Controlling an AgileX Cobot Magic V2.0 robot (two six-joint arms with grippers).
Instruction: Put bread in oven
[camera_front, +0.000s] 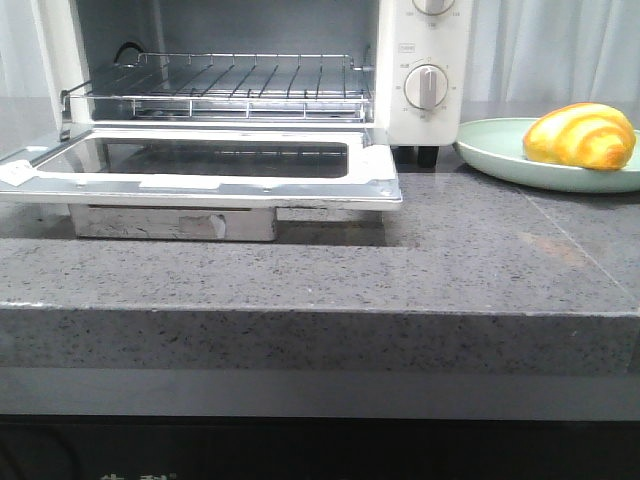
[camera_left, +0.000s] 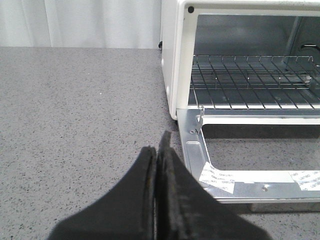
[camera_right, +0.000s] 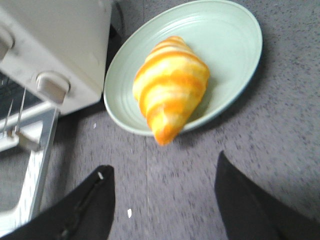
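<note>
The bread (camera_front: 580, 136), a glossy golden-yellow roll with orange stripes, lies on a pale green plate (camera_front: 500, 152) at the right of the front view; it also shows in the right wrist view (camera_right: 171, 86). The white oven (camera_front: 425, 70) stands at the back left with its door (camera_front: 200, 165) dropped open and its wire rack (camera_front: 225, 80) bare. My right gripper (camera_right: 165, 165) is open and empty, over the counter short of the plate. My left gripper (camera_left: 158, 142) is shut and empty, beside the door's left corner (camera_left: 192, 145). Neither gripper shows in the front view.
The grey speckled counter (camera_front: 470, 260) has a step and a front edge below the oven door. White curtains (camera_front: 540, 50) hang behind. The plate (camera_right: 220, 35) sits close to the oven's right side (camera_right: 55, 45), next to its dials (camera_front: 427, 88).
</note>
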